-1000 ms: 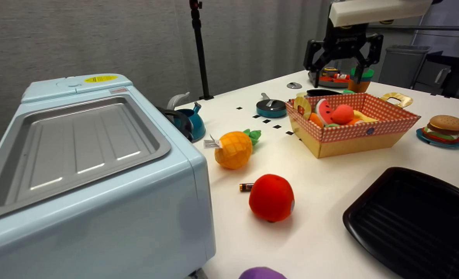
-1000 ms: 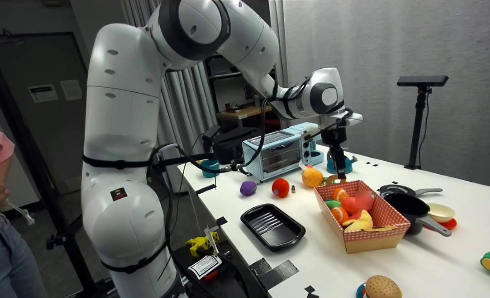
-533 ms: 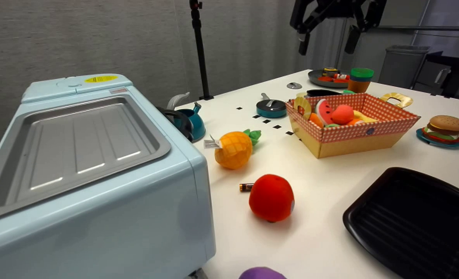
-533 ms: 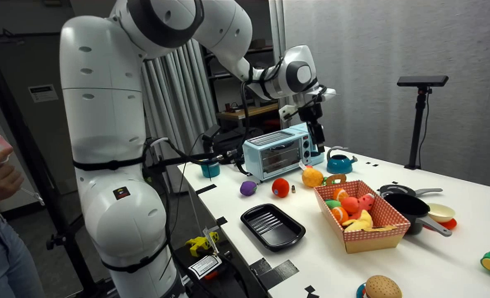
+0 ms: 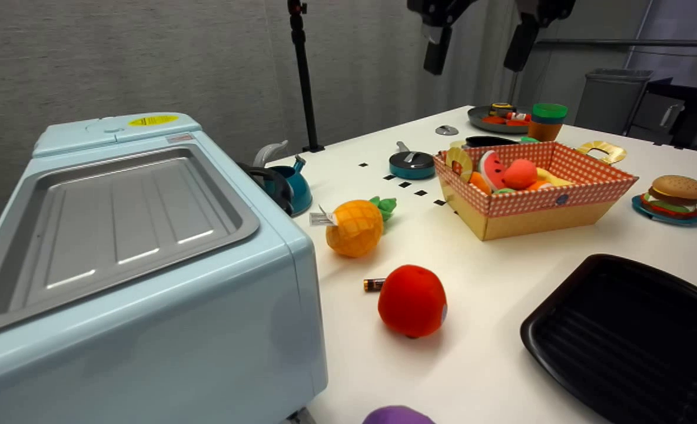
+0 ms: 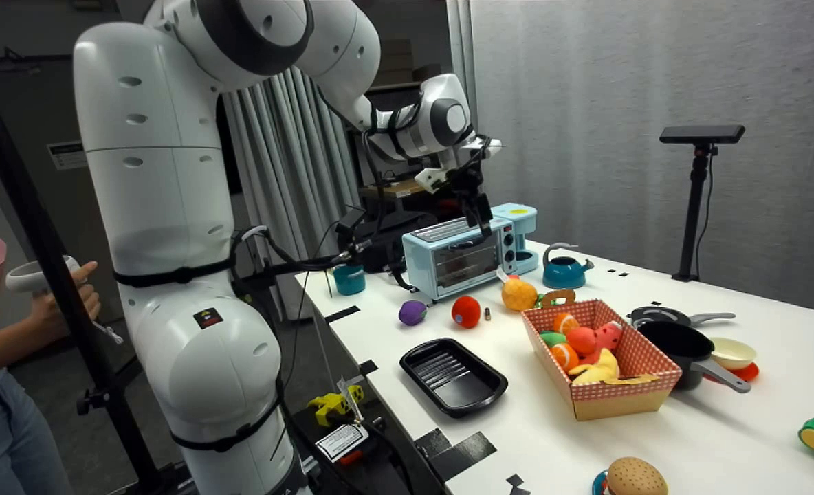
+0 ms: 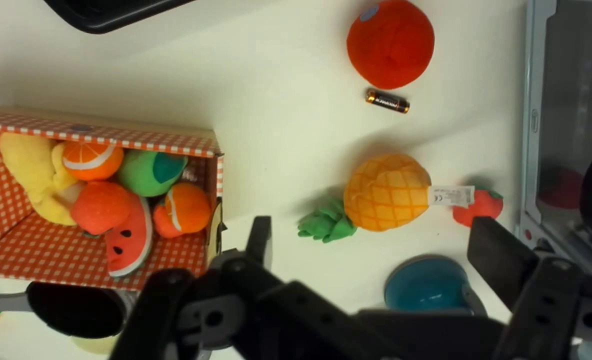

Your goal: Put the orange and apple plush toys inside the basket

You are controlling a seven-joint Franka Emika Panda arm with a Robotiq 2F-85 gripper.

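Orange plush toys (image 7: 87, 154), 2 of them with slice markings, sit inside the basket (image 7: 41, 255); my wrist view sets 1 at the basket's 12 o'clock and 1 at its 3 o'clock. Amid the pile a round coral-red toy (image 7: 100, 202) overlaps the watermelon wedge (image 7: 128, 245) in that view, with a green toy (image 7: 141, 170) at its 2 o'clock. I cannot tell whether that coral-red toy or the round red toy (image 7: 391, 47) out on the table (image 7: 276, 100) is the apple. From the wrist, the round red toy lies at the basket's 2 o'clock, a battery (image 7: 387, 101) just beside it at 6 o'clock.

In an exterior view my gripper (image 5: 476, 57), cut by the top edge, is plainly released, its 2 fingers (image 5: 437, 56) spread wide apart above the table. Past them, the wrist view shows a pineapple (image 7: 386, 192) at the basket's 3 o'clock and, at the pineapple's own 3 o'clock, a small red toy (image 7: 478, 207) partly covered by a tag (image 7: 443, 195); in an exterior view it is only a sliver of red (image 6: 514, 277) behind the pineapple. In an exterior view I get most of my arm (image 6: 149, 185) and a person (image 6: 18, 419) holding a white device (image 6: 29, 278). In an exterior view, stacked cups (image 5: 547, 121) stand at the basket's 12 o'clock.
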